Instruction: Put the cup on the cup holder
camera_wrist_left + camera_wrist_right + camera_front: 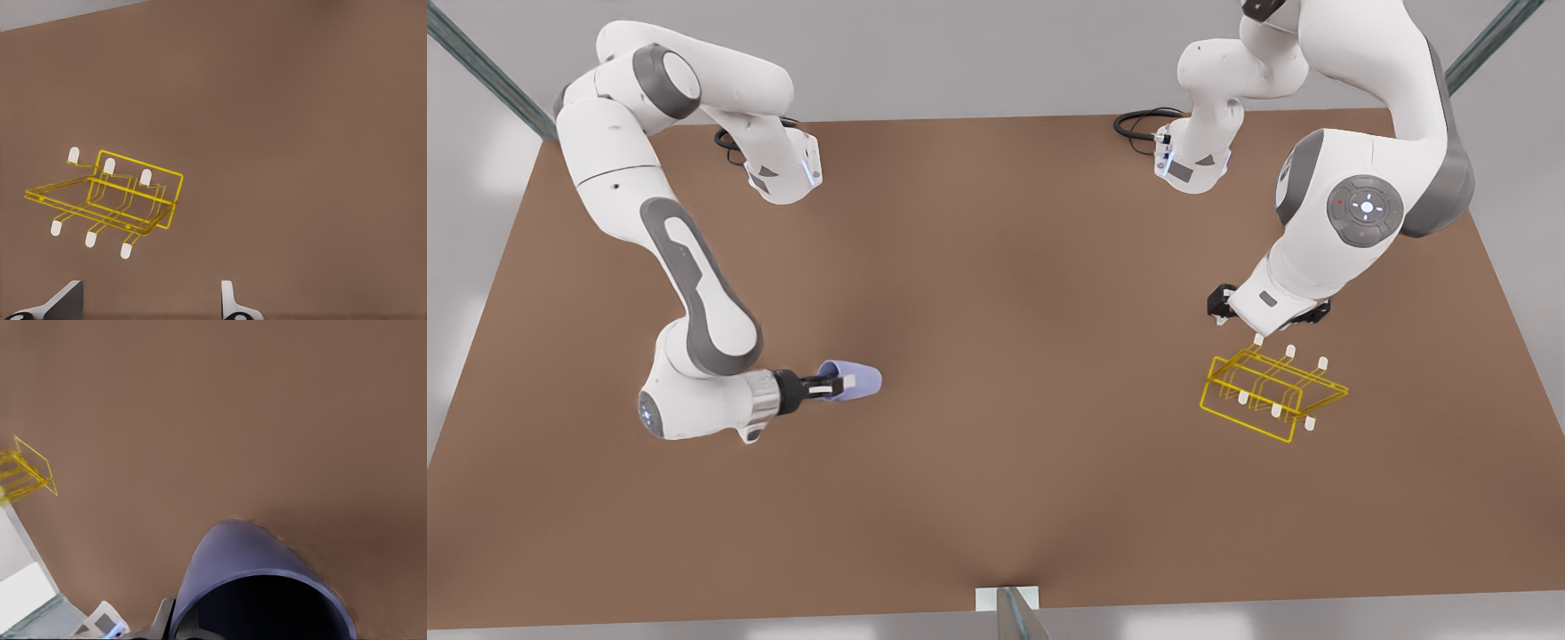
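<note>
You have the cup held in the right gripper at the front view's left, well apart from the cup holder on the table at right, just beneath the left gripper.

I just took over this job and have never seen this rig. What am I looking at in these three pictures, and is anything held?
Two white robot arms stand at a brown table. The front view looks down on both. The other two pictures come from cameras on the arms' wrists. The right gripper, on the front view's left, is shut on the lavender-blue cup, which shows close up in its wrist view. The left gripper, open, hovers beside the yellow wire cup holder, which its wrist view sees. The cup is not yet on the holder.
</note>
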Controlling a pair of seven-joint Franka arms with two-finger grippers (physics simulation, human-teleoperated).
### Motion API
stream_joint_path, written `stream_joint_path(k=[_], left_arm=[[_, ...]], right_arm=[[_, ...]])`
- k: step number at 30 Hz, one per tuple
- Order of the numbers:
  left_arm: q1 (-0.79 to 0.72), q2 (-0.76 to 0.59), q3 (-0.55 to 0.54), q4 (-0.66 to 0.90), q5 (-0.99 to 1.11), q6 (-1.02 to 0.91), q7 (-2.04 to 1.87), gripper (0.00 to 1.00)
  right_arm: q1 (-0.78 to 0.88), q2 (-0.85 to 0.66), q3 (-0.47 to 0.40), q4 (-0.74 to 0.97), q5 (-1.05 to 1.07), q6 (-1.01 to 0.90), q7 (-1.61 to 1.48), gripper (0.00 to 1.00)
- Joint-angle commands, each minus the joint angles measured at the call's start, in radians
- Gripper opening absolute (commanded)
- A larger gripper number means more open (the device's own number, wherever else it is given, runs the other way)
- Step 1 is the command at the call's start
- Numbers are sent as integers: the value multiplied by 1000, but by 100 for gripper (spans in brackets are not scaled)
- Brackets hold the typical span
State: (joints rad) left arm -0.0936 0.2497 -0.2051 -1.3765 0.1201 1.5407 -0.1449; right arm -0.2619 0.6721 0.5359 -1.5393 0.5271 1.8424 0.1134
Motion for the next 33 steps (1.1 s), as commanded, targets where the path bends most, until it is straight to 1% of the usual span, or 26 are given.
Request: stream_joint_path(k=[1,2,4,8,10,12,16,18,20,22,30,31,32,33], left_arm=[[0,-1,0,0,1,-1,-1,100],[0,-1,0,0,1,-1,-1,100],[0,-1,0,0,1,-1,-1,100],[0,-1,0,-1,1,-1,-1,100],[0,-1,0,-1,1,-1,-1,100],[0,-1,0,0,1,-1,-2,100],[0,-1,0,0,1,-1,-1,100],[0,-1,0,0,1,-1,-1,100],[0,-1,0,-1,1,1,-1,100],[0,5,0,-1,1,1,-2,100],[0,10,0,0,1,2,-1,100],[0,10,0,-1,1,2,-2,100],[0,10,0,0,1,2,-2,100],[0,10,0,0,1,2,-2,100]], right_arm=[[33,44,1,42,224,-69,-241,21],[39,82,-1,53,292,-69,-297,21],[112,195,-2,128,436,-69,-408,21],[243,316,-14,266,609,-52,-505,21],[331,376,-24,346,674,-2,-544,21],[423,440,-71,436,734,14,-597,21],[504,526,-85,528,783,70,-650,21],[515,532,-86,531,783,107,-650,21],[578,551,-186,581,810,155,-640,21],[593,551,-229,582,810,167,-640,21],[606,558,-249,581,810,173,-646,21],[606,558,-251,579,810,173,-643,75],[606,558,-251,577,810,173,-637,100],[606,558,-251,576,810,173,-637,100]])
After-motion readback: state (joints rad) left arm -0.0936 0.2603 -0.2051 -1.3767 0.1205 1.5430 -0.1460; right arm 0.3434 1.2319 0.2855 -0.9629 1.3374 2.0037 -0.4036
